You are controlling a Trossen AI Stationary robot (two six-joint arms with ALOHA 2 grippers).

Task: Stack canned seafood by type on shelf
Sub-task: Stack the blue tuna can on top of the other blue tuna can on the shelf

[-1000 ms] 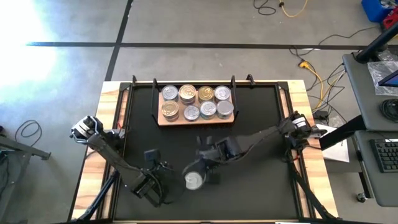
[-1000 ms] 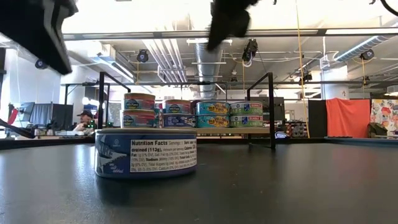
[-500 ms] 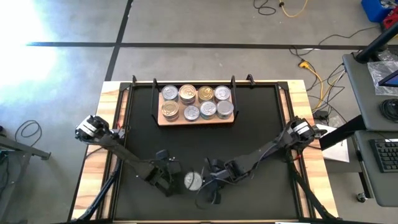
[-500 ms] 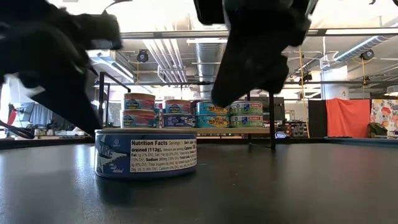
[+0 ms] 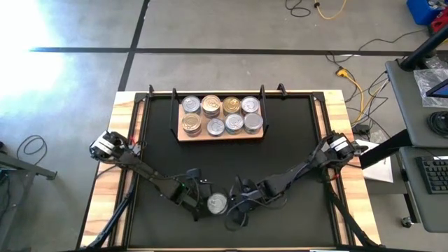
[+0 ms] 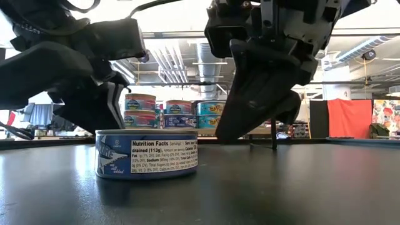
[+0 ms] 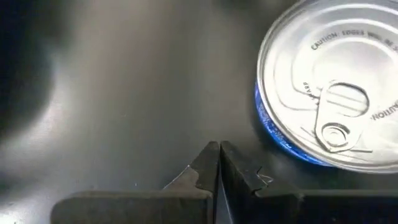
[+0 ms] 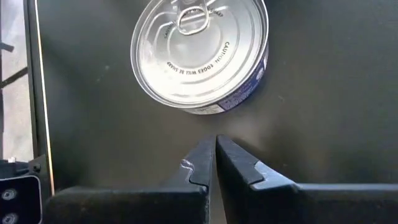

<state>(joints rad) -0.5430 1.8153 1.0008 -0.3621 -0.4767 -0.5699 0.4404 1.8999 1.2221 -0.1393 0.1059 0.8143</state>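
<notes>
One silver-lidded tin (image 6: 147, 154) reads "Nutrition Facts" on its blue label.

The lone tin (image 6: 147, 154) at lower left of the low view reads "Nutrition Facts", "drained (113g)", "Sodium 380mg". Its lid (image 8: 200, 53) reads "CAUTION: EDGES WILL BE SHARP".

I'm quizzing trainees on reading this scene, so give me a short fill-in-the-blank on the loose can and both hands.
1. The loose can on the table has a ____ lid.
2. The left hand and right hand are both ____.
3. The loose can lies ____ the two hands.
4. The other cans stand on the ____.

Missing words: silver; shut; between; shelf
</notes>
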